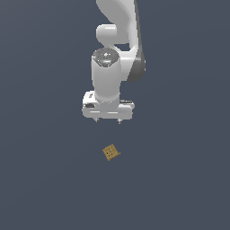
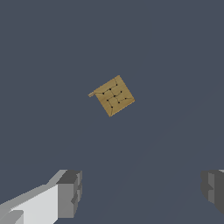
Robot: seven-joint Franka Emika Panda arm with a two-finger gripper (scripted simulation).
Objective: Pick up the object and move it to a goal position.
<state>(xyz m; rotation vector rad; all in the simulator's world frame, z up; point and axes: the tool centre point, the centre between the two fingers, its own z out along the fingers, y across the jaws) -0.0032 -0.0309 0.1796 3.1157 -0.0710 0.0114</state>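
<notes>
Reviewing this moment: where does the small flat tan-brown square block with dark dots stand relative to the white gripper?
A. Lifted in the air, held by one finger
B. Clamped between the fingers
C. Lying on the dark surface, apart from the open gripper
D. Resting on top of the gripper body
C: the small flat tan-brown square block lies alone on the dark surface, clear of the white gripper, whose fingers stand wide apart with nothing between them.

We see a flat, plain dark blue-grey surface (image 1: 45,179) filling both views. On it lies one thing: the object (image 1: 111,152), a small tan square block with dark dots, turned corner-on, nothing touching it.
</notes>
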